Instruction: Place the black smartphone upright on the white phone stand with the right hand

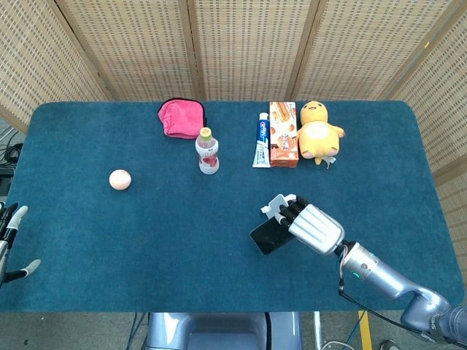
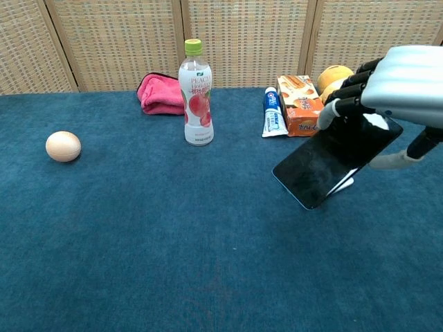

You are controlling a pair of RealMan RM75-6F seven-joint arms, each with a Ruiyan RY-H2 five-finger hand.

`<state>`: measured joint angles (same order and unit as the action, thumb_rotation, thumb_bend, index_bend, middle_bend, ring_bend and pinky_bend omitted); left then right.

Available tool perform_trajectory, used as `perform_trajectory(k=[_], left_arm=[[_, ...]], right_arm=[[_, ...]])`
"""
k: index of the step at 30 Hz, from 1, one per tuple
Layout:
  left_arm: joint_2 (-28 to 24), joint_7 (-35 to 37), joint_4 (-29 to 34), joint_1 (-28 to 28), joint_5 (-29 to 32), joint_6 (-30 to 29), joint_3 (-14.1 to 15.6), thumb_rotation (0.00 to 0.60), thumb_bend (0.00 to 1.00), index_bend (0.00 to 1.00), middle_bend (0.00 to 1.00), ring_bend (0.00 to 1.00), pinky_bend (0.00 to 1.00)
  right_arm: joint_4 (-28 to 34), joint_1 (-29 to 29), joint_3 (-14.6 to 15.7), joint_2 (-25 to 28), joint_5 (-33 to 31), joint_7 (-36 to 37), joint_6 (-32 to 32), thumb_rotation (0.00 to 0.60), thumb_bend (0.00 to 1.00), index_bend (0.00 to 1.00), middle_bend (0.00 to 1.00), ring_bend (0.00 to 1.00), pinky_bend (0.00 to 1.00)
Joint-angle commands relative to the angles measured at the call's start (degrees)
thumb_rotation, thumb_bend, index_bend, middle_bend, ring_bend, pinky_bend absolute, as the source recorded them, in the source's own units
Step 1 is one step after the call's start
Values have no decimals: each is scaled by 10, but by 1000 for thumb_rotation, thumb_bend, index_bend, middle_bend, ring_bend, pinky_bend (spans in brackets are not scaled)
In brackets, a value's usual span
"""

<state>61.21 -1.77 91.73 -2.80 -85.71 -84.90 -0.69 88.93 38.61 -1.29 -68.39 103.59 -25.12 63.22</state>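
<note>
Woven cane screens (image 1: pixel 248 44) close off the back, and a blue cloth-covered table (image 1: pixel 146 240) fills the scene. Right hand (image 1: pixel 315 227) is up off the cloth, fingers (image 2: pixel 346 93) curled over the top edge of the black smartphone (image 2: pixel 325 162) with the thumb under its lower edge, so the phone is pinched and held tilted, dark screen facing out, its free end sticking out to the hand's left. Just behind the fingertips and the phone sits the white phone stand (image 1: pixel 276 206); from the chest camera only a sliver of it peeks out beneath the phone. Whether phone and stand touch, I cannot tell. Beyond the hand, a toothpaste tube (image 1: pixel 261 140), an orange snack box (image 1: pixel 283 134) and a yellow plush toy (image 1: pixel 318 133) line up side by side. Further left of the hand: a peach drink bottle (image 1: pixel 207 151), a pink cloth (image 1: pixel 180 117), and well off, an egg (image 1: pixel 120 179). Left hand (image 1: pixel 10 244) hovers by the table's far left edge, fingers apart, holding nothing.
</note>
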Motion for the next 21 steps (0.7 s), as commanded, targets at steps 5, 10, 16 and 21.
perform_trajectory(k=[5,10,16,21], left_arm=[[-6,14,0,0,-1,1,0,600,0,0,0,0,0],[-10,25,-2,0,-3,1,1,600,0,0,0,0,0],[-14,34,-3,-1,-3,2,1,600,0,0,0,0,0],[-17,41,-4,-1,-3,2,0,600,0,0,0,0,0]], right_arm=[[79,30,-53,11,-104,-195,-102,600,711,507,494,411,345],[95,37,-71,-8,-173,-283,-124,600,709,507,493,411,346],[96,45,-81,-30,-241,-365,-125,600,708,507,493,411,347],[96,54,-82,-43,-286,-404,-123,600,709,507,493,411,347]])
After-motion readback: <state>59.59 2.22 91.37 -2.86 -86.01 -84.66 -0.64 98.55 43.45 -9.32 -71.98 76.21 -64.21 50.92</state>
